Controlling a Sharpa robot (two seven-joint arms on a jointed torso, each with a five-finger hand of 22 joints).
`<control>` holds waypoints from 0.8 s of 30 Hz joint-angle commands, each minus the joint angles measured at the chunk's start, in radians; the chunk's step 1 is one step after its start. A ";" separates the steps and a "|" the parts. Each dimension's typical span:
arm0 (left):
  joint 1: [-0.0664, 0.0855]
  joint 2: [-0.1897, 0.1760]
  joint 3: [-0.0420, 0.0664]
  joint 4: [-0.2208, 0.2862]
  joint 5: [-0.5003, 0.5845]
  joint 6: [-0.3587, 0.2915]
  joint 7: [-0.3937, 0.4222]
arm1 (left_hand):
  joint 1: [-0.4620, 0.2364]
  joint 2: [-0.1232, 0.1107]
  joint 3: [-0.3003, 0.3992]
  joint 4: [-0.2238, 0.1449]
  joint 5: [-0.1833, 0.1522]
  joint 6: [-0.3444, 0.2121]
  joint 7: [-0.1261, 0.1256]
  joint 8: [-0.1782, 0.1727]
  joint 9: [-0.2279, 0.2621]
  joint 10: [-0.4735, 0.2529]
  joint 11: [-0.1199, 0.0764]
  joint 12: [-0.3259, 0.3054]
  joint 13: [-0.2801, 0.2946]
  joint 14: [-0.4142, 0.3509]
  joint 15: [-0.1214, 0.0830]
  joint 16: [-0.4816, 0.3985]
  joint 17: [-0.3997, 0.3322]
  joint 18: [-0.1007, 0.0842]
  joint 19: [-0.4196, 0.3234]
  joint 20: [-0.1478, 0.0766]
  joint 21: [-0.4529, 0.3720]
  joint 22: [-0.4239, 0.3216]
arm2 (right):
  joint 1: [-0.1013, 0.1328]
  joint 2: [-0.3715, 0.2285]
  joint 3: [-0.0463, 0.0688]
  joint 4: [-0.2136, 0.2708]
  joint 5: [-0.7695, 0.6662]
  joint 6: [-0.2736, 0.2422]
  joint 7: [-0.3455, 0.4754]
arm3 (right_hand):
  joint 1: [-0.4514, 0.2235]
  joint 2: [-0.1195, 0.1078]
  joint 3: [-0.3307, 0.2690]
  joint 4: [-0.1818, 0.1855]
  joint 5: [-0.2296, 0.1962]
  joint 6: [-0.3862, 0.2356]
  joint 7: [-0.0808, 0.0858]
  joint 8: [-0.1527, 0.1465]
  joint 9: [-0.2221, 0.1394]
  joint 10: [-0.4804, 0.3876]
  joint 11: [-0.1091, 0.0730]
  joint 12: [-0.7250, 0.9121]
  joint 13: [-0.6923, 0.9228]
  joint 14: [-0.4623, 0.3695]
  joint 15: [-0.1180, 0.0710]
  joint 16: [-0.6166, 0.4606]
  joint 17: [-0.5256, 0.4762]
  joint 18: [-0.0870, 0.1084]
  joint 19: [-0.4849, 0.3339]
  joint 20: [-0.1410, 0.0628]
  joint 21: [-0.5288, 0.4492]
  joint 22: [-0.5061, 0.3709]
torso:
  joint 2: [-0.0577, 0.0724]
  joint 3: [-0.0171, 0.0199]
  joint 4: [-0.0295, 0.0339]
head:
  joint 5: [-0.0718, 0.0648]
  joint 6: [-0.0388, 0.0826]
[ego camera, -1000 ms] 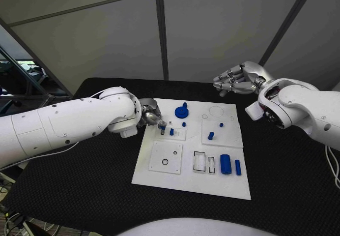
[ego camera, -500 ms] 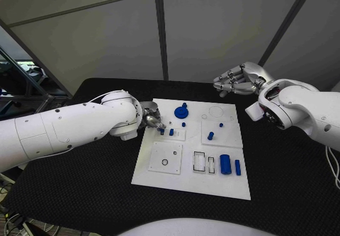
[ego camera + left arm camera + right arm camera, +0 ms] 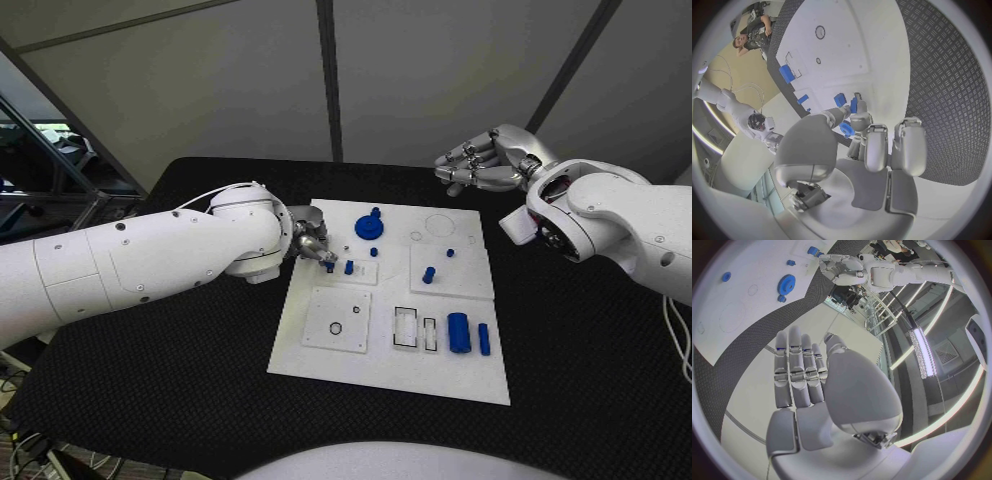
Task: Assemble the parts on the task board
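looking down from the head camera, i saw the task board point(image 3: 387, 375) lying in the middle of the black table point(image 3: 173, 400), with the blue parts spread over it. my left hand point(image 3: 309, 240) was low at the board's left edge, its fingertips point(image 3: 856, 102) closed round a small blue part point(image 3: 853, 106); the left wrist camera showed that part pinched just above the white plate, beside another small blue peg point(image 3: 840, 99). near it, toward the far edge, sat the blue gear point(image 3: 371, 228). further right stood an upright blue peg point(image 3: 428, 274) and a small blue stud point(image 3: 450, 254). on the near side of the board lay a blue cylinder point(image 3: 459, 333) with a thin blue bar point(image 3: 485, 340) just beside it, next to two empty rectangular slots point(image 3: 407, 328). my right hand point(image 3: 483, 163) hung above the table past the board's far right corner, well apart from the parts. it held nothing, and its fingers point(image 3: 798, 370) lay straight and close together.
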 commanded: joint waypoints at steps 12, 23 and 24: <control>-0.002 0.010 -0.001 -0.008 -0.046 0.041 -0.013 | -0.007 0.008 0.099 -0.096 0.005 -0.001 -0.006 0.006 0.012 0.009 -0.005 0.005 -0.002 0.070 -0.006 0.002 0.139 -0.002 0.029 -0.009 0.005 0.098 | 0.002 -0.002 0.000 0.004 0.002 0.007 0.004 | -0.006 -0.007 0.010 -0.001 0.006 -0.001 0.004 0.006 0.001 -0.006 0.001 -0.002 -0.002 -0.001 0.001 -0.005 -0.002 0.004 -0.003 0.003 -0.006 -0.002 | 0.000 0.0002 0.0003 | -0.002 0.002; -0.002 0.015 -0.002 -0.013 -0.050 0.057 -0.013 | -0.012 0.005 0.099 -0.097 0.004 0.000 -0.008 0.011 0.017 0.012 -0.006 0.007 0.000 0.070 -0.007 0.002 0.139 -0.002 0.030 -0.010 0.007 0.099 | 0.002 -0.002 0.000 0.005 0.002 0.008 0.005 | -0.006 -0.007 0.010 -0.001 0.006 -0.001 0.004 0.006 0.001 -0.006 0.001 -0.002 -0.002 -0.001 0.001 -0.005 -0.002 0.004 -0.003 0.003 -0.007 -0.002 | 0.000 -0.0002 0.0004 | -0.005 0.001; -0.003 0.016 -0.002 -0.013 -0.050 0.057 -0.013 | -0.012 0.005 0.099 -0.097 0.004 0.000 -0.008 0.011 0.017 0.012 -0.006 0.007 0.000 0.070 -0.007 0.002 0.139 -0.002 0.030 -0.010 0.007 0.099 | 0.002 -0.002 0.000 0.005 0.002 0.008 0.005 | -0.006 -0.007 0.010 -0.001 0.006 -0.001 0.004 0.006 0.001 -0.006 0.001 -0.002 -0.002 -0.001 0.001 -0.005 -0.002 0.004 -0.003 0.003 -0.007 -0.002 | 0.000 0.0004 -0.0003 | -0.004 0.001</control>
